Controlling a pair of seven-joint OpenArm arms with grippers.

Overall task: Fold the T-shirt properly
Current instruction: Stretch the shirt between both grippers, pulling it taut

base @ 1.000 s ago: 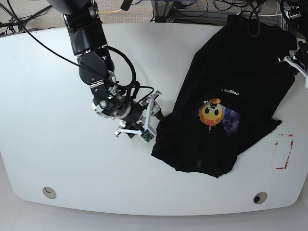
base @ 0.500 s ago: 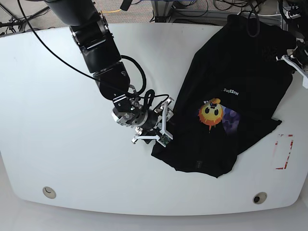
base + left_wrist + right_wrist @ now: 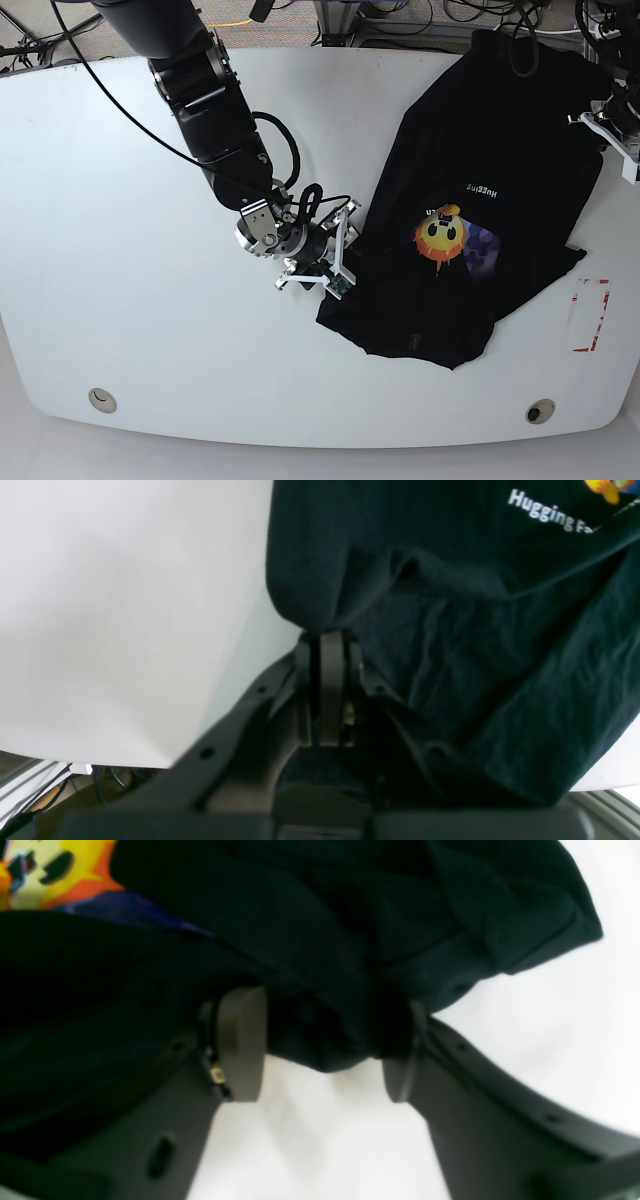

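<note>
Right pincer (image 3: pixel 338 252) now nearer T-shirt (image 3: pixel 480 150), apart; left pincer (image 3: pixel 325 655) clamped on cloth; white table (image 3: pixel 120 300).

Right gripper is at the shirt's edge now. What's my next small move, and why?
Probably shut the right gripper: its jaws stand open with a bunched edge of the T-shirt between them, not yet pinched. The left gripper looks shut on the shirt's far edge already.

The left gripper (image 3: pixel 325 645) has its dark fingers (image 3: pixel 331 680) pressed together on a rounded fold of the black T-shirt (image 3: pixel 475 645). The wrinkled cloth fills the right side and hangs past the white counter (image 3: pixel 125 620) edge. White lettering (image 3: pixel 547 514) reading "Hugging" and a bit of orange-yellow print show at the upper right.
</note>
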